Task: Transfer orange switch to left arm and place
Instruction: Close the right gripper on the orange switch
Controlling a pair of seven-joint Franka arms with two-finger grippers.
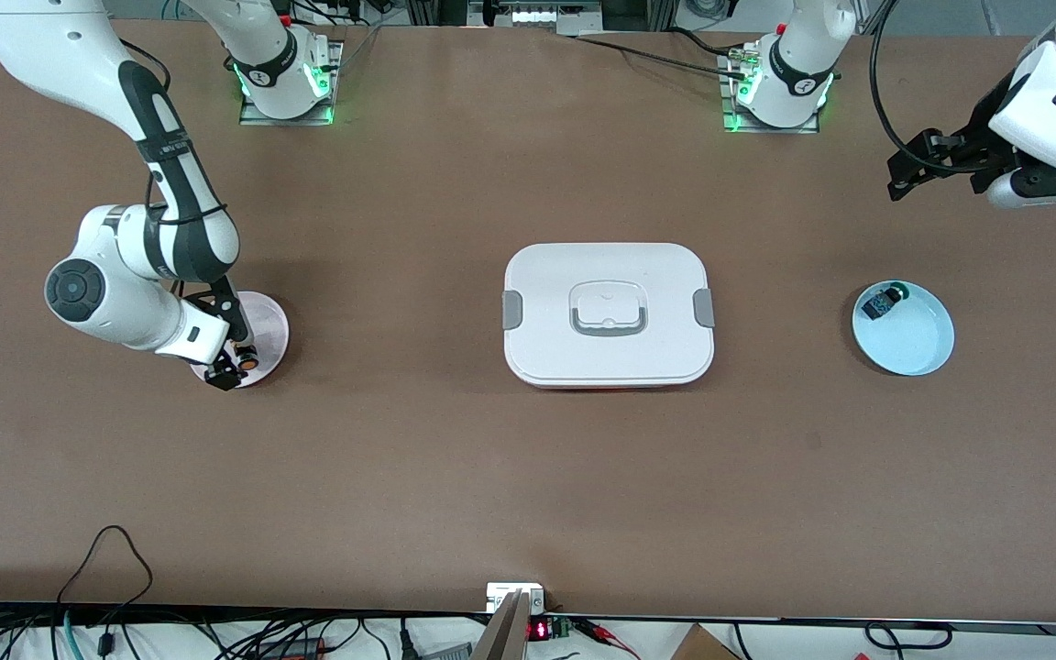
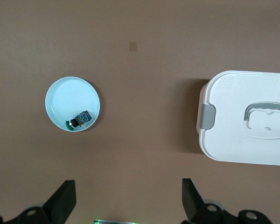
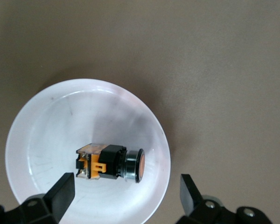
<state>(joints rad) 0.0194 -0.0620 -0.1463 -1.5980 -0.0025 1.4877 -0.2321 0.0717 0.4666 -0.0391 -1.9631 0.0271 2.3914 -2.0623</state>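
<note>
Orange switch (image 3: 111, 163) is lying on its side in the white dish (image 3: 46, 121) toward the right arm's end of the worktop, and I'm holding the right claw (image 3: 126, 193) wide just above it. I'm planning to straddle its black body squarely before closing, while the left claw (image 2: 129, 200) is waiting wide, well clear of the box (image 1: 609, 314). I'm reading no labels anywhere.

Robotics lab — bench-mounted arms (image 1: 161, 156), cables (image 1: 106, 587).

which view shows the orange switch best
The right wrist view: the switch lies on its side in the pale plate, orange cap visible, close up. In the front view the right pincer partly hides it. The left wrist view misses it.
</note>
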